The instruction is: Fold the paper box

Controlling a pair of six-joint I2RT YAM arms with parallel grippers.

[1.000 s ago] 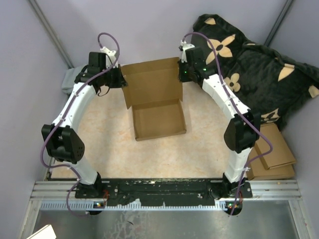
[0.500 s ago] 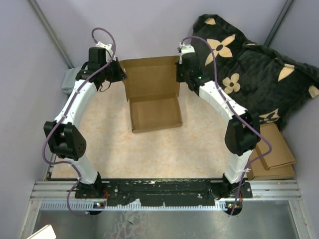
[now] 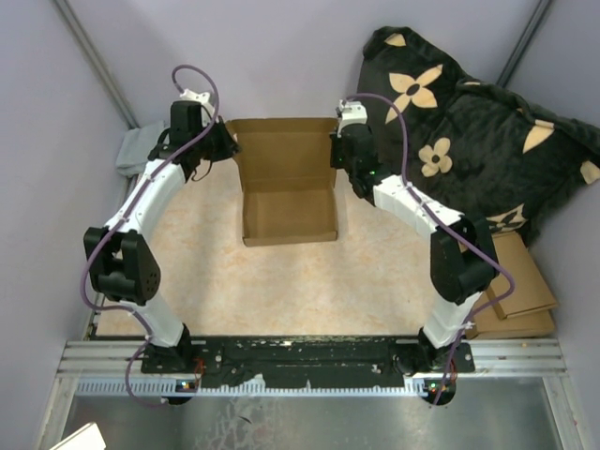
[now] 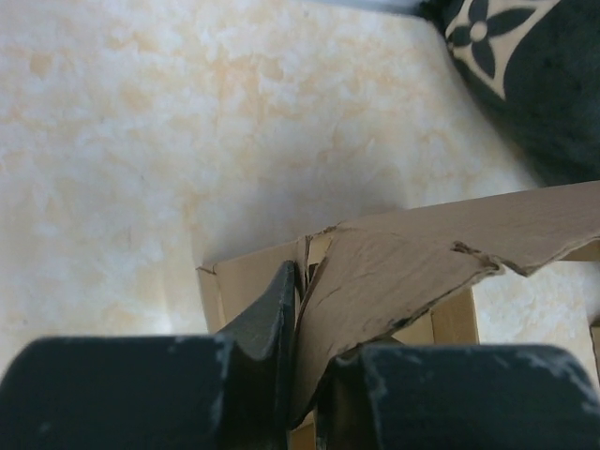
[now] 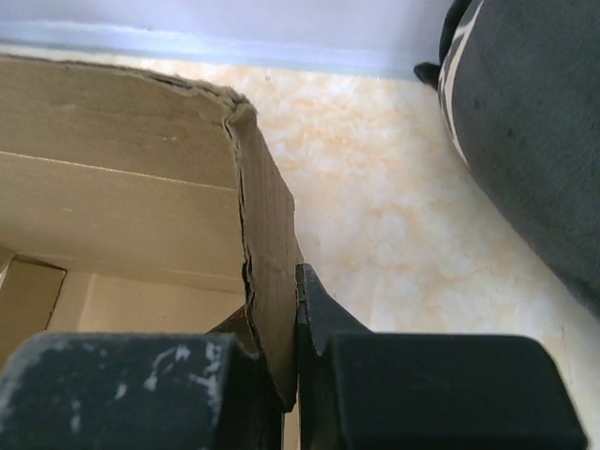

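Observation:
The paper box (image 3: 291, 214) sits mid-table as an open brown tray, its lid panel (image 3: 286, 150) raised behind it. My left gripper (image 3: 229, 145) is at the lid's left edge. In the left wrist view a side flap (image 4: 412, 262) runs between the fingers, leaning on the right one, with a thin dark gap to the left finger (image 4: 274, 309); the jaws of the left gripper (image 4: 311, 323) stand slightly apart. My right gripper (image 3: 336, 150) is at the lid's right edge, and in its own view the right gripper (image 5: 291, 319) is pinched shut on the lid's side flap (image 5: 267, 234).
A black cushion with tan flowers (image 3: 469, 122) fills the back right corner. Thicker cardboard pieces (image 3: 516, 291) are stacked at the right edge. A grey object (image 3: 131, 152) lies by the left wall. Purple walls close in behind and on both sides.
The left gripper moved slightly toward the back wall with the lid, the box squared up and the lid stands steeper. The left jaws have eased apart slightly.

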